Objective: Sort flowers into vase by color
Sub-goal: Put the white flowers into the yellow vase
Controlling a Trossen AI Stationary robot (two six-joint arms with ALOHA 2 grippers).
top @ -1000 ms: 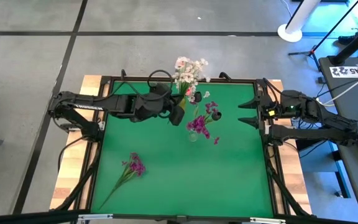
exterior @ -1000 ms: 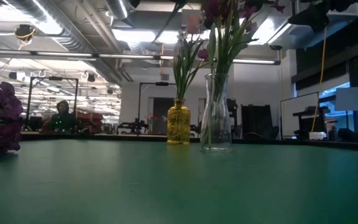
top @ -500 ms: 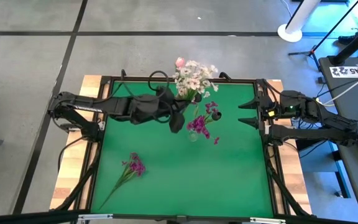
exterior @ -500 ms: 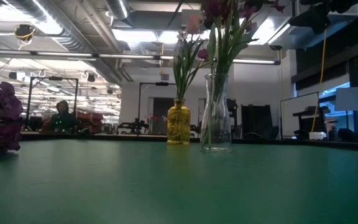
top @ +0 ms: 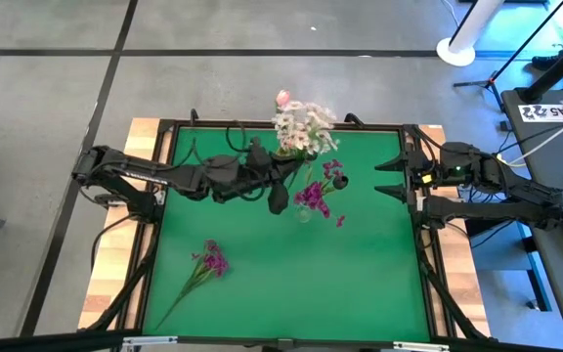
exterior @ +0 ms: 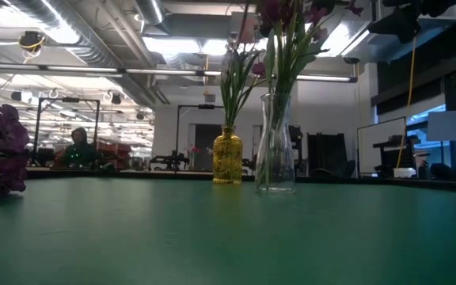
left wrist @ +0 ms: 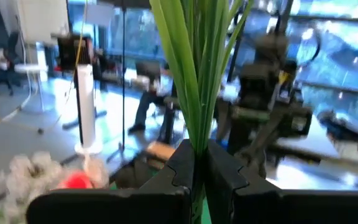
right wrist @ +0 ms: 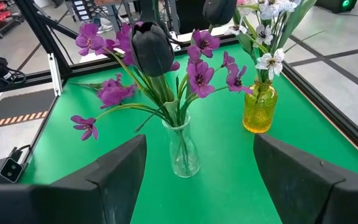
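My left gripper (top: 281, 190) hovers above the table's far middle, shut on a sprig of green stems and leaves (left wrist: 191, 74). Its pale pink-white blossoms (top: 299, 119) show above the yellow vase (right wrist: 259, 111), which holds white flowers. Beside it stands a clear vase (right wrist: 183, 149) with magenta-purple flowers and a dark bloom (right wrist: 151, 50). Another purple sprig (top: 208, 262) lies flat on the green mat. My right gripper (right wrist: 199, 143) waits open at the table's right edge (top: 391, 178), touching nothing. My left gripper pinches a bundle of green stems and leaves (left wrist: 195, 142) between its two fingers (left wrist: 182, 163), which lie level and across the stems. The sprig rises roughly upright out of the hold, clear of the table. Its lower end is hidden below the fingers.
The two vases stand close together in the far middle of the green mat (top: 360, 274), also seen in the low view (exterior: 228, 156) (exterior: 275, 142). A black frame (top: 428, 264) rims the mat. People and equipment show in the room beyond.
My left gripper has turned and risen a little while moving slightly toward the table's near edge, staying shut on the sprig. The sprig's blossoms have stayed about where they were.
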